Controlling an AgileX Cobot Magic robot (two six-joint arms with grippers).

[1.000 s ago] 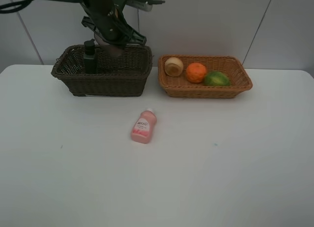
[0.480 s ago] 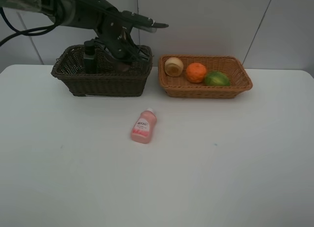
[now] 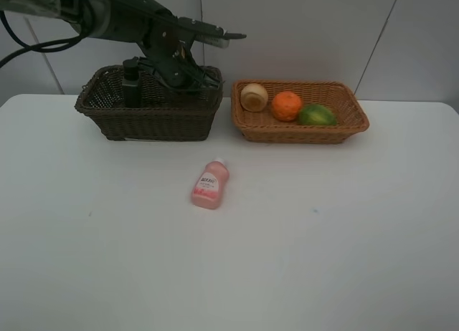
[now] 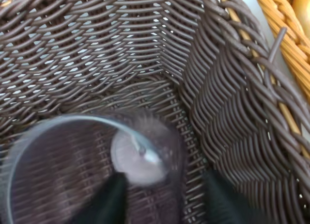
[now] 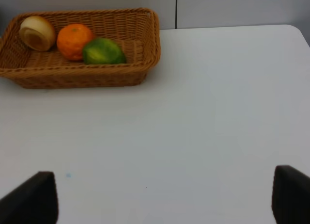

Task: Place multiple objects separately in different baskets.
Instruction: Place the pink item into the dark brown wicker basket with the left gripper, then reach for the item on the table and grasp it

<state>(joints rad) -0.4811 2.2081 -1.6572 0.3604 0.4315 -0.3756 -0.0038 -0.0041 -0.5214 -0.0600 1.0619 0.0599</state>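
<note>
My left gripper reaches down into the dark brown basket. In the left wrist view its blurred fingers stand apart, astride the wall of the translucent cup, which lies on the basket's floor. A dark green pump bottle stands at the basket's left end. The small pink bottle lies on the table in front. The tan basket holds a pale round fruit, a tangerine and a green fruit. My right gripper is open and empty above the table.
The white table ends at a grey panelled wall behind both baskets. The tan basket with its three fruits also shows in the right wrist view, well beyond the right gripper. The two baskets stand close side by side.
The left arm has lowered and swung so that its gripper went down into the dark brown basket. It has barely moved in the last half second. The translucent cup went down into the basket with it; nothing else moved.
</note>
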